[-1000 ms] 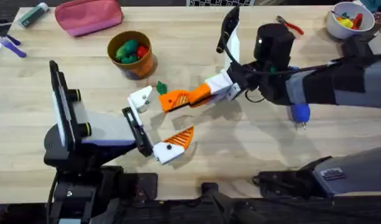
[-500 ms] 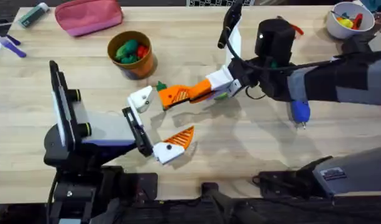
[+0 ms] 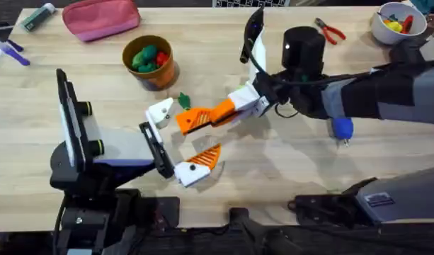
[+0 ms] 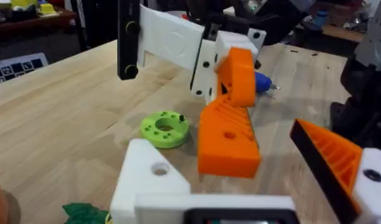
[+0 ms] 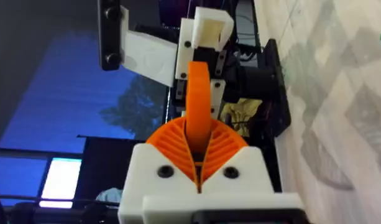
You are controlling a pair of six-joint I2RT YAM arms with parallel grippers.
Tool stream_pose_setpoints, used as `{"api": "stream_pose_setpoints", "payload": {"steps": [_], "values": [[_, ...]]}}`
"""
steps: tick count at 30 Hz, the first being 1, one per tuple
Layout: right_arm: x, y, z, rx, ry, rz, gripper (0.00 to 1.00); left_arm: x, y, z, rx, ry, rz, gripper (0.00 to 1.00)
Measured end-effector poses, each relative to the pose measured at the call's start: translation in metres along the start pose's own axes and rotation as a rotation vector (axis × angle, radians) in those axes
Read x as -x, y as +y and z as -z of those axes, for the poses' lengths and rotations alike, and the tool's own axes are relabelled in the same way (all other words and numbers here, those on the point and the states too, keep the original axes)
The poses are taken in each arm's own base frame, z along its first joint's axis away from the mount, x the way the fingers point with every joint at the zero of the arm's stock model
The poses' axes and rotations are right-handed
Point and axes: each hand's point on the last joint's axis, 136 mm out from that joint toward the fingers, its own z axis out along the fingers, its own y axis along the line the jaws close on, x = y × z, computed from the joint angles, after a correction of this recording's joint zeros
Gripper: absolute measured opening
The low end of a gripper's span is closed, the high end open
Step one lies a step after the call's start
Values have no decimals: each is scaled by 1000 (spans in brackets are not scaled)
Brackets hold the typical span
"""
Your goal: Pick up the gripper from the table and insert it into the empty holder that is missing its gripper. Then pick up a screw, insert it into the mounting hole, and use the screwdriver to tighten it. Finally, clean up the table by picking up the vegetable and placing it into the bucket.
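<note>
Two orange pads of the right gripper pinch the gripper mid-frame, just beside the holder; the left gripper stands spread, bare wood lower right.

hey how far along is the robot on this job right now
Early on. Nothing looks finished. In hand: the right gripper is shut on the orange gripper, held beside the empty holder but not seated. Left: seating it, the screw, the screwdriver on the table, and the vegetable beside the bucket.
</note>
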Motion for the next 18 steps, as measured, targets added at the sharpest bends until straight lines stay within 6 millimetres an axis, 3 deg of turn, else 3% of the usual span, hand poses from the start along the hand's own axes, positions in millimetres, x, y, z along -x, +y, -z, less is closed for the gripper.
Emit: {"api": "stream_pose_setpoints", "payload": {"steps": [8, 18], "values": [[-6, 1, -12, 4, 42, -98, 12, 0, 0, 0, 0, 0, 0, 985], [4, 7, -13, -3, 34, -133, 12, 0, 0, 0, 0, 0, 0, 985]]}}
